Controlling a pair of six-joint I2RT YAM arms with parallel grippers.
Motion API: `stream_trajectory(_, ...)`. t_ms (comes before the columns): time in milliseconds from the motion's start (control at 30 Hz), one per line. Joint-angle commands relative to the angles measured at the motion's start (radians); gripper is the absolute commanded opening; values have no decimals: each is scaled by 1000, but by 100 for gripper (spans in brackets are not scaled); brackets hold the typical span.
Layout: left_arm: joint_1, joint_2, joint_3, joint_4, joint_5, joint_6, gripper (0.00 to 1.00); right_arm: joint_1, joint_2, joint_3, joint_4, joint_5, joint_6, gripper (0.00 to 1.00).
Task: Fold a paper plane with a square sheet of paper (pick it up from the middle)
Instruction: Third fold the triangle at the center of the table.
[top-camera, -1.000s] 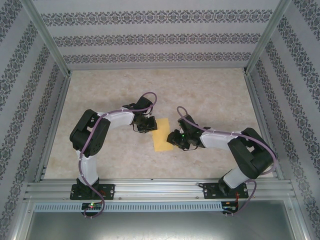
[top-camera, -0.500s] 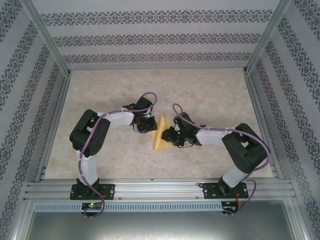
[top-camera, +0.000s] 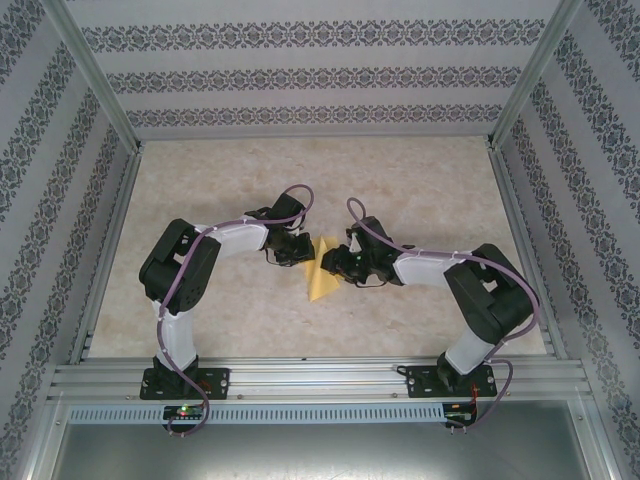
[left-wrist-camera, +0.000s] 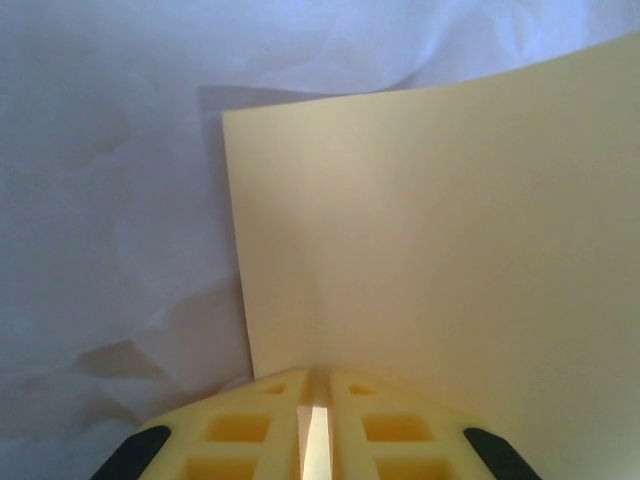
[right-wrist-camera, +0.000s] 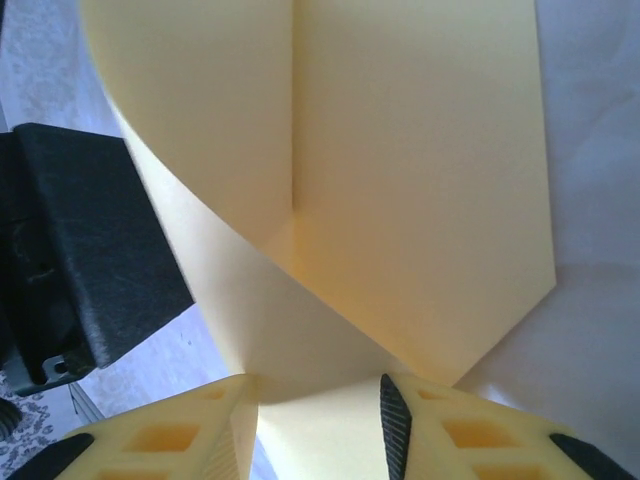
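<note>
Under the left fingers, closed down to a thin slit: one edge of the square sheet of paper, yellow-orange, pressed down. Right fingers: part-open, astride the sheet's bent-up flap, which curls over toward the left fingers; grip there cannot be told. Below both: pale mottled surface.

Paper between left tool, right tool
</note>
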Motion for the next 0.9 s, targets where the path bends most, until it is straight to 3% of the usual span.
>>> stream_trajectory(0,-6,20,-34,-48,-14,10,16,-8,29,25,50,-39,-15,41)
stream_trajectory(100,-6,21,-35,-47,-14,11,16,-24,24,38,22,5,-42,43)
stream_trajectory(400,-6,26,-36,-50,-14,15,16,-97,69,145,-87,-49,-229,55)
stream_trajectory(600,-7,13,-42,-56,-25,16,16,-109,81,97,-29,-171,-186,46)
stream_trajectory(867,-6,-31,-70,-11,11,49,18,-77,5,-38,23,-99,-96,28)
